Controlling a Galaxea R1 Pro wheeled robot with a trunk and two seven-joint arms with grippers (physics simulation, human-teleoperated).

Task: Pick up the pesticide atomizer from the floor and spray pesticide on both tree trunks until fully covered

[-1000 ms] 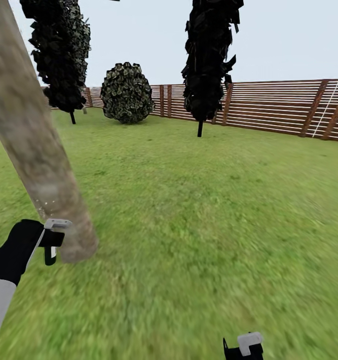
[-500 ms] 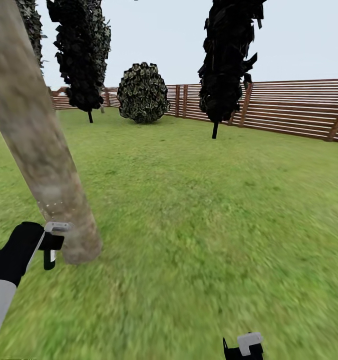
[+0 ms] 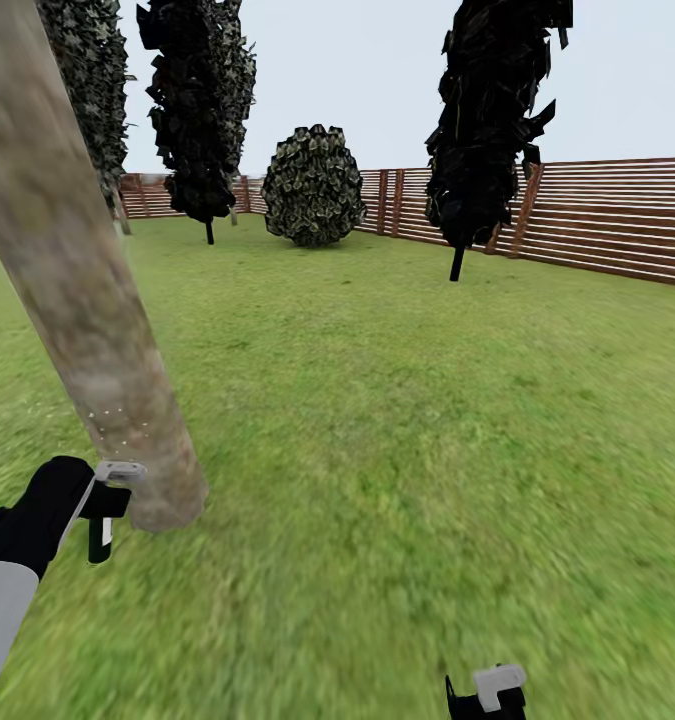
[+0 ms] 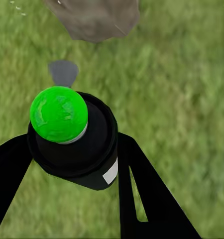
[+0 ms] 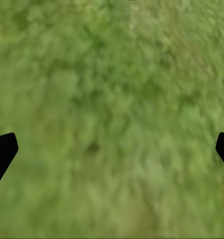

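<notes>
From the head view, the left gripper [image 3: 105,500] sits low beside the base of a thick pale trunk [image 3: 82,290], close enough that the bottle's nozzle can reach the bark. A few white specks [image 3: 117,420] dot the trunk just above the gripper, which I take for pesticide landing low on the bark; most of the column above looks bare, so the covering seems far from done. The right gripper [image 3: 487,692] hangs idle at the bottom edge over the grass [image 3: 427,420]. Behind stand 2 near-black trees, a round bush [image 3: 314,186] and the slatted fence [image 3: 607,215].

In the left wrist view, the fingers [image 4: 142,184] are clamped around the atomizer [image 4: 77,144], a dark bottle with a white label (its top shows bright green here, not red). It points toward the trunk's foot [image 4: 94,17].

In the right wrist view, the 2 fingertips [image 5: 2,152] are spread wide, holding nothing, over grass.
</notes>
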